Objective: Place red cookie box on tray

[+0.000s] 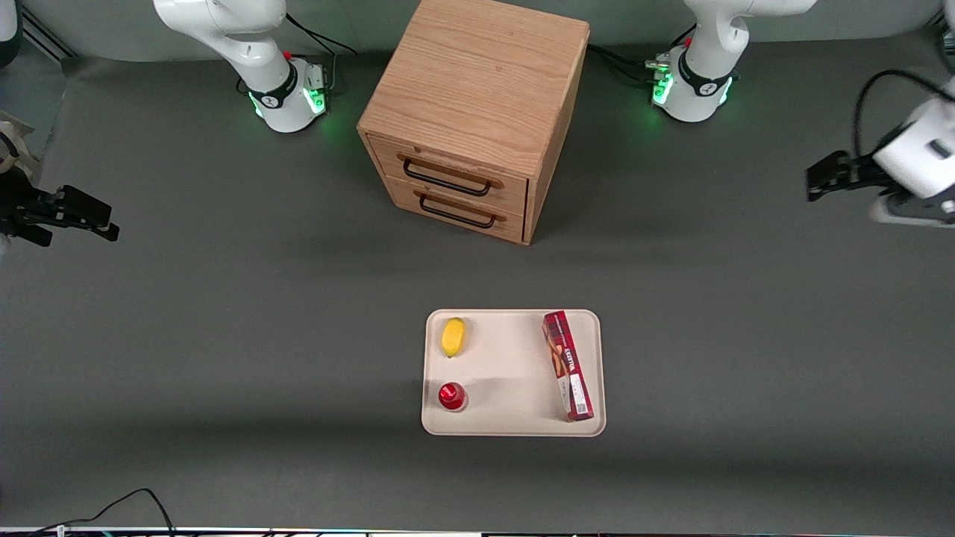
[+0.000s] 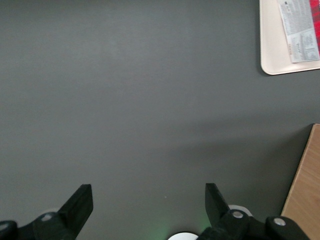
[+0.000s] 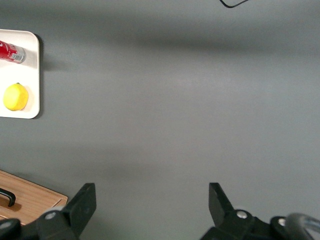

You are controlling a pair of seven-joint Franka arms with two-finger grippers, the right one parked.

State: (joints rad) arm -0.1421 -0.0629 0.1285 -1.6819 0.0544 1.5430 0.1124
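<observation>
The end effector (image 2: 149, 202) is held wide open and empty above the bare desk (image 1: 224, 335), toward the working arm's end. The red cookie box (image 1: 568, 365) is laid flat on the tray (image 1: 515, 373), well apart from the end effector.

White arm, black gripper (image 1: 821, 181), green base lights.

Open gripper (image 1: 813, 181) over bare table (image 1: 709, 298); only cabinet (image 1: 470, 119) nr tray (image 1: 515, 373).
</observation>
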